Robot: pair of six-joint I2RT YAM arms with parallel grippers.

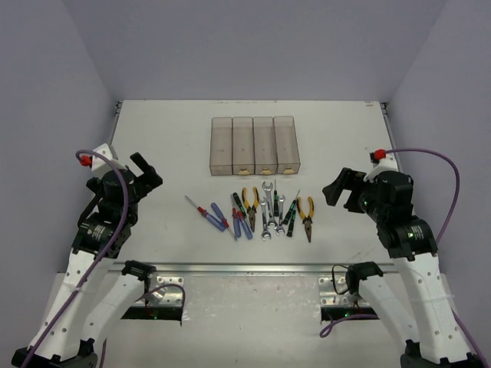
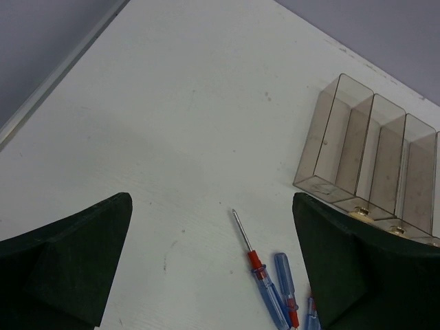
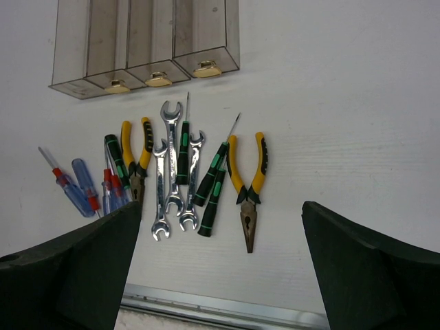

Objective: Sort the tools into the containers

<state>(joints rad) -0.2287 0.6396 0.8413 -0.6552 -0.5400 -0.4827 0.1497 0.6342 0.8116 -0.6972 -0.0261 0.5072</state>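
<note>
The tools lie in a row in front of the four joined clear bins, which look empty. From left: blue/red-handled screwdrivers, yellow-handled pliers, silver wrenches, green/black screwdrivers, second pliers. In the right wrist view the pliers, wrenches and bins show. The left wrist view shows the blue/red screwdrivers and the bins. My left gripper is open and empty, left of the tools. My right gripper is open and empty, right of them.
A metal rail runs along the table's near edge below the tools. The table's raised rims border the back corners. Purple cables loop off both arms.
</note>
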